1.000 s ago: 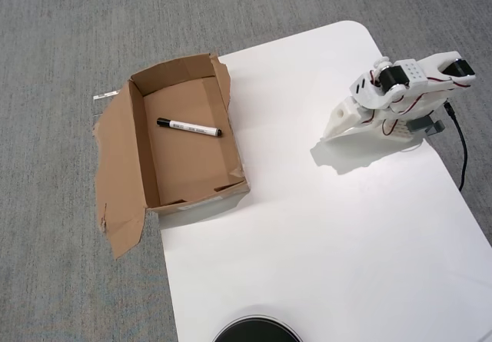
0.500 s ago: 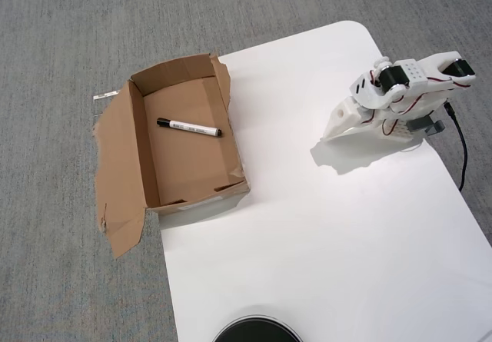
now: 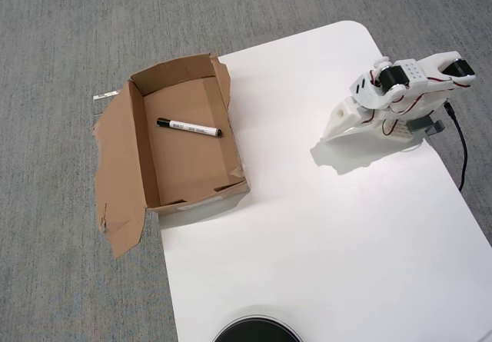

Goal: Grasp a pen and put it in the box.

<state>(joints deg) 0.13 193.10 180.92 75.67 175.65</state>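
Observation:
The pen point(image 3: 189, 127), a slim white marker with a black cap, lies flat on the floor of the box point(image 3: 139, 154), nearly crosswise in its upper half. The box is brown cardboard with torn flaps and straddles the left edge of the white table point(image 3: 307, 227). The arm is folded up at the table's right side. Its gripper point(image 3: 331, 131) points down-left, far from the box, its white fingers together with nothing between them.
A black round object point(image 3: 256, 331) shows at the bottom edge of the table. A black cable point(image 3: 462, 154) runs down from the arm's base at the right. A small white label strip point(image 3: 106, 94) lies on the grey carpet beside the box.

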